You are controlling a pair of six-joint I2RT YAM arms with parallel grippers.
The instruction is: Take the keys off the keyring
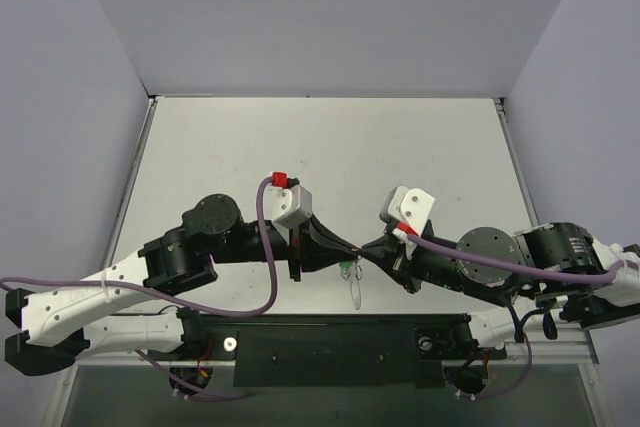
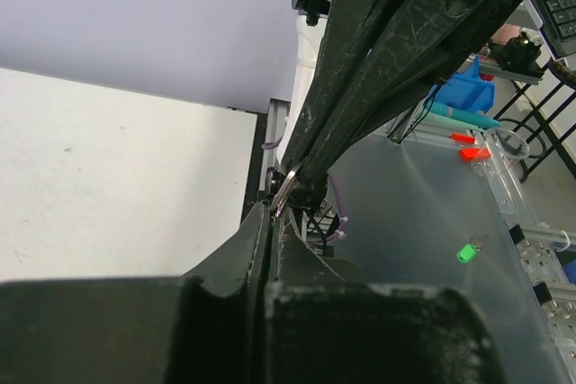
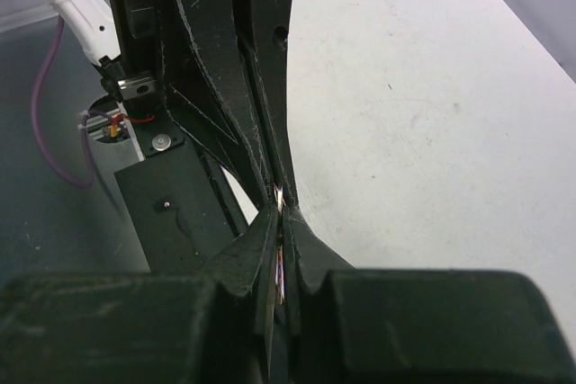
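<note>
Both arms meet tip to tip over the near edge of the table [image 1: 330, 147], just ahead of the bases.

Left gripper [image 2: 273, 211]: fingers pressed together. A small silver sliver, the key [image 2: 286, 188], stands out of their tips, tilted up toward the other arm's fingers. It lies right at the contact point, between the two sets of tips.

Right gripper [image 3: 279, 213]: fingers pressed together. A thin bright metal strip [image 3: 281, 267] shows in the seam between them, running down from the tips. Cannot tell whether this strip is key or ring.

Top view: keyring [image 1: 355, 292] shows as a pale loop directly below the meeting tips. It lies on their near side, toward the bases. Its link up to the fingers is too small to make out.
</note>
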